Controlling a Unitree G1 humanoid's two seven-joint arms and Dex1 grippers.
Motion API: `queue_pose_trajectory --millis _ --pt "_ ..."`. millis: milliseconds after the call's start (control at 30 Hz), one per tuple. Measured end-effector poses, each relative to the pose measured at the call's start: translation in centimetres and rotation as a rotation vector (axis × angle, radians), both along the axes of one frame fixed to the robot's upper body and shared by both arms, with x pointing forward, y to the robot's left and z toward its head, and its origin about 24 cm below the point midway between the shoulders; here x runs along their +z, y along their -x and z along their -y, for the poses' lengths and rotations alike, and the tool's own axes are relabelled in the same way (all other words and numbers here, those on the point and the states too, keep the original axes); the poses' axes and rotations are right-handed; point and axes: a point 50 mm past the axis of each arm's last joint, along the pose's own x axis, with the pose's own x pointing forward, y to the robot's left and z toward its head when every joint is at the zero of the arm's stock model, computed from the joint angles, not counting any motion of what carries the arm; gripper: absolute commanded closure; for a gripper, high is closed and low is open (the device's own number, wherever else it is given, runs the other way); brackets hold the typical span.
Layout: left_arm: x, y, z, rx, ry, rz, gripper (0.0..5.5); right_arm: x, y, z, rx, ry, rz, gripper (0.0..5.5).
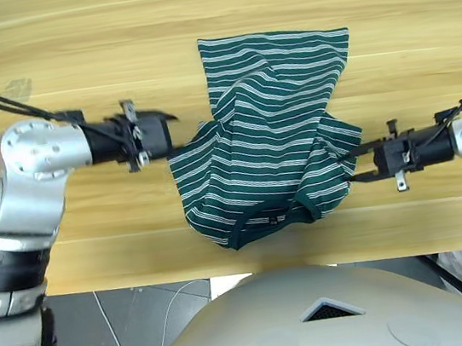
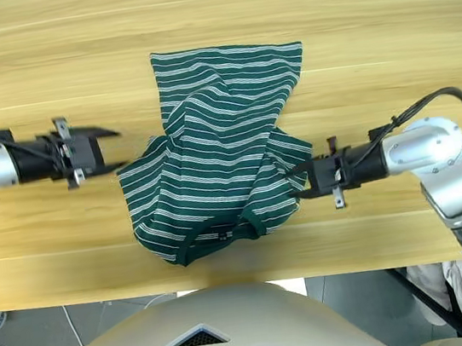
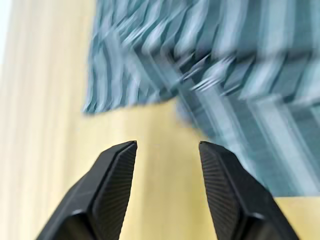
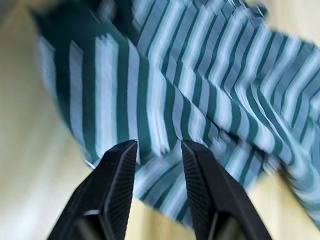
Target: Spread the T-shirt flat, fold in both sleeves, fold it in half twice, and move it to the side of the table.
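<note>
Two grippers flank the cloth, and both stand with fingers parted, holding nothing. The left gripper (image 1: 172, 135) sits just beside the T-shirt's (image 1: 274, 141) left edge, over bare wood, its tips a little short of the fabric. The right gripper (image 2: 296, 179) is at the opposite edge, tips against or just over the striped folds; whether cloth lies between them is hard to tell.

The T-shirt lies bunched in the middle of the table (image 1: 66, 41), close to the near edge. Its dark neckband (image 1: 263, 217) points toward the robot and the straight hem (image 1: 272, 36) lies at the far end, so the long axis runs away from the robot — nearly square to the table's front edge, leaning slightly. The far part is fairly flat; the near half is heaped in overlapping folds.

The risk, as I judge it, is in that heap. A pinch on either side could catch several layers or an inner fold instead of a shoulder or sleeve, so pulling apart would twist the cloth, not spread it. An uneven pull — one side gripping, the other slipping — could also drag the near end off the table edge.
</note>
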Motion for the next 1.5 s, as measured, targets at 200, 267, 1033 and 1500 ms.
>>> queue_pose_trajectory --millis 200,267,1033,1500 --pt "-4.5 -1.5 1.8 -0.034 -0.001 0.01 3.21 -1.4 -3.0 0.3 -0.052 0.114 0.237 3.87" --pt "-5.0 -1.4 2.4 -0.053 0.002 0.002 3.21 -2.1 -3.6 -0.2 -0.056 0.104 0.274 3.87" --pt "-1.7 1.7 1.2 -0.106 0.053 -0.038 3.21 -3.9 -4.4 1.1 -0.025 0.206 0.325 3.87" --pt "-5.9 0.1 -0.2 -0.047 -0.043 -0.013 3.21 -4.1 -4.3 1.5 -0.022 0.234 0.331 3.87"
